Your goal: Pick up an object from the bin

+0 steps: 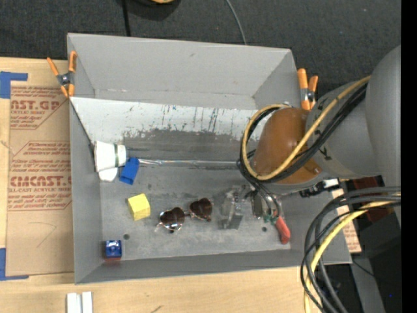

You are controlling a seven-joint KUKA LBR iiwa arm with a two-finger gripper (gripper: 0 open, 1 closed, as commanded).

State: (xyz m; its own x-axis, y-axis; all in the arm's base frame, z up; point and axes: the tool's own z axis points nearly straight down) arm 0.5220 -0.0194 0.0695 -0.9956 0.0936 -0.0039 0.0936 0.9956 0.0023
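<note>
My gripper point(247, 212) is low over the bin floor at the front right, under the orange wrist cover. Its two metal fingers stand apart, open, with bare floor between them. Just left of it lie brown-lensed sunglasses point(187, 214), whose right lens is close to the left finger. A small red stick-like piece point(283, 229) lies beside the right finger, toward the bin's right wall. Nothing is held.
A yellow block point(139, 207) lies left of the sunglasses. A blue block point(129, 171) and a white bottle with a green band point(108, 158) rest against the left wall. A small blue cube point(113, 249) sits in the front left corner.
</note>
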